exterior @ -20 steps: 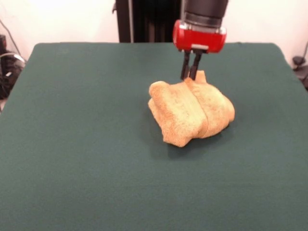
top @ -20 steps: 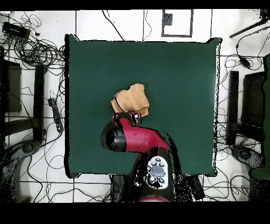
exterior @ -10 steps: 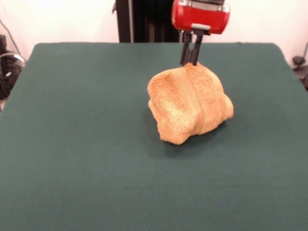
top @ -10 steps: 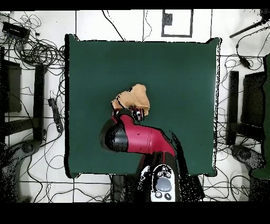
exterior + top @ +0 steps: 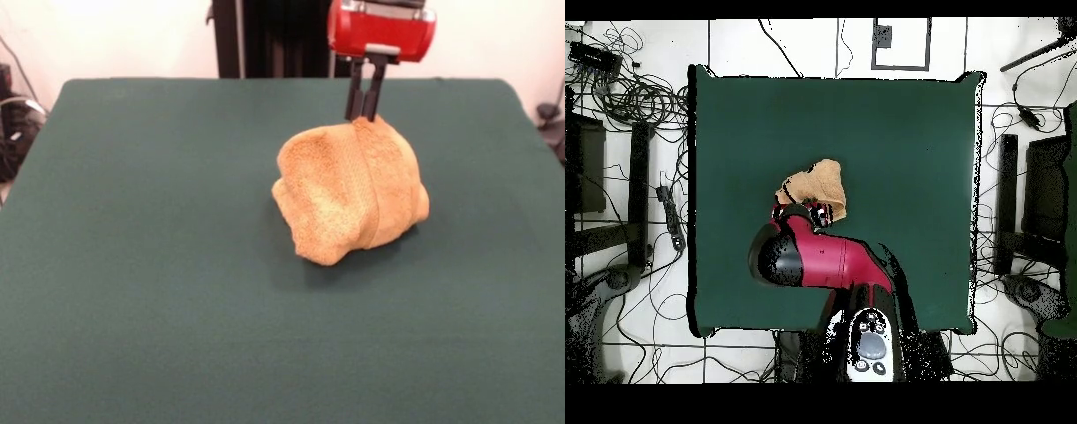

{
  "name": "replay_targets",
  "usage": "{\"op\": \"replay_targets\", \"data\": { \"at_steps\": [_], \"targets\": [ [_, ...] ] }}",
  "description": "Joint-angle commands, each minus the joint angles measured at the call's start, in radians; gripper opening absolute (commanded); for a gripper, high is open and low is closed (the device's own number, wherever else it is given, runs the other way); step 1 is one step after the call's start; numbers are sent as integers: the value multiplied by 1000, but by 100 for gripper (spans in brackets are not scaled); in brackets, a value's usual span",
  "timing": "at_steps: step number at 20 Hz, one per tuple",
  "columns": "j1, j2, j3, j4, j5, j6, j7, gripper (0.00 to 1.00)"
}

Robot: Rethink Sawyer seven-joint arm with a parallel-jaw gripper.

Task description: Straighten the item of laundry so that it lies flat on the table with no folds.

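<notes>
Gripper [image 5: 364, 117] pinching top of bunched towel [image 5: 349, 194], lower part on table [image 5: 159, 265]; nothing else nearby

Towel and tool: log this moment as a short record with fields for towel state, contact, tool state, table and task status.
towel: golden-orange towel, bunched and folded, with a band running down its front
contact: top pulled up into a peak, lower part resting on the table
tool: tool closed on the towel's top edge, red housing above
position: towel right of centre in the front view; arm covers part of it in the overhead view
status: not flat, folds remain
</notes>
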Motion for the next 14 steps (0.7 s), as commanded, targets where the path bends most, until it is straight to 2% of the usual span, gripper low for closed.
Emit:
{"op": "replay_targets", "data": {
  "at_steps": [1,14],
  "targets": [
    [-3,-7,129,-24,-14,146,67,0],
    [44,-92,89,-30,-9,282,75,0]
  ]
}}
